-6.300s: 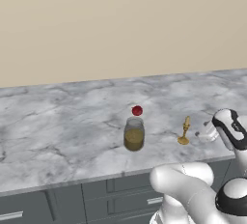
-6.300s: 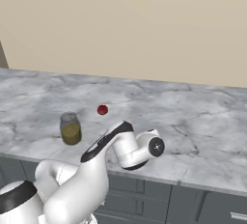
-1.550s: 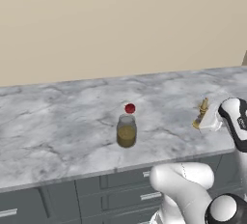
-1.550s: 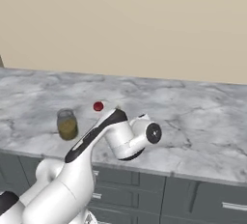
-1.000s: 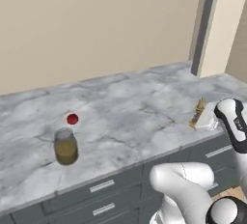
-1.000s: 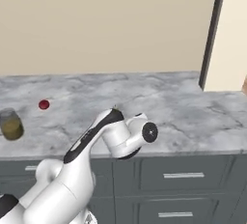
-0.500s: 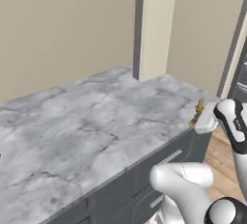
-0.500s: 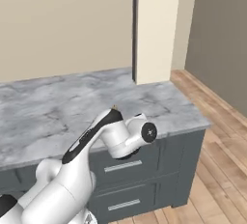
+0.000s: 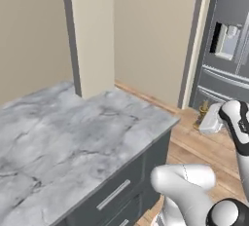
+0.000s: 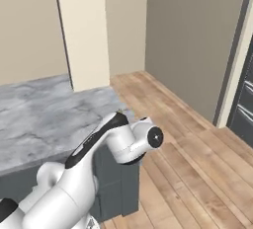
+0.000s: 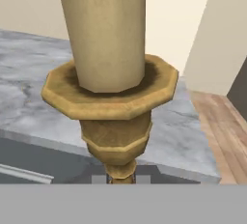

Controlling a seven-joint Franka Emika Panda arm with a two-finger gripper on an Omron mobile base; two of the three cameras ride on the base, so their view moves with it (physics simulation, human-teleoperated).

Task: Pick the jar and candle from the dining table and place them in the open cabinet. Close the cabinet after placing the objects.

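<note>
Fingers point(image 9: 203, 118) clamping candle point(image 11: 110, 73) tight, carrying it in air past counter point(image 9: 73, 137) end. Am judging: keeping stick upright, moving slow toward cabinet, avoiding swing while base is turning.

- The dining table point(image 9: 87, 132) top is lying bare across the left of the left base view, giving open room above its marble slab.
- A pale wall column point(image 9: 92, 30) is standing at the table's far edge, blocking passage there.
- The wooden floor point(image 10: 197, 173) to the right of the table's end is lying open.
- A dark appliance front point(image 9: 228, 49), possibly a fridge, is closing off the far right.
- The candle point(image 11: 108, 73) is blocking most of the hand view, close to the camera.
</note>
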